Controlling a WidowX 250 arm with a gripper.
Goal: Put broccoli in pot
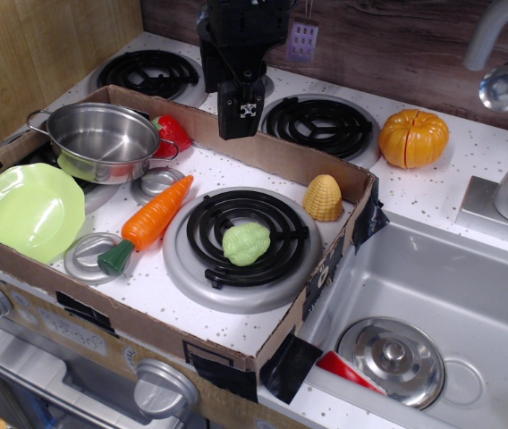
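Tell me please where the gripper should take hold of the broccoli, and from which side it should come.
Probably the lumpy rounded head of the broccoli, from straight above. It lies alone at the centre of the front burner, with nothing touching it, so fingers can close across it. The gripper hangs well behind it.

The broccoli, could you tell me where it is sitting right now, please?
The broccoli lies on the front coil burner inside the cardboard tray, between the carrot on its left and the yellow corn behind it to the right.
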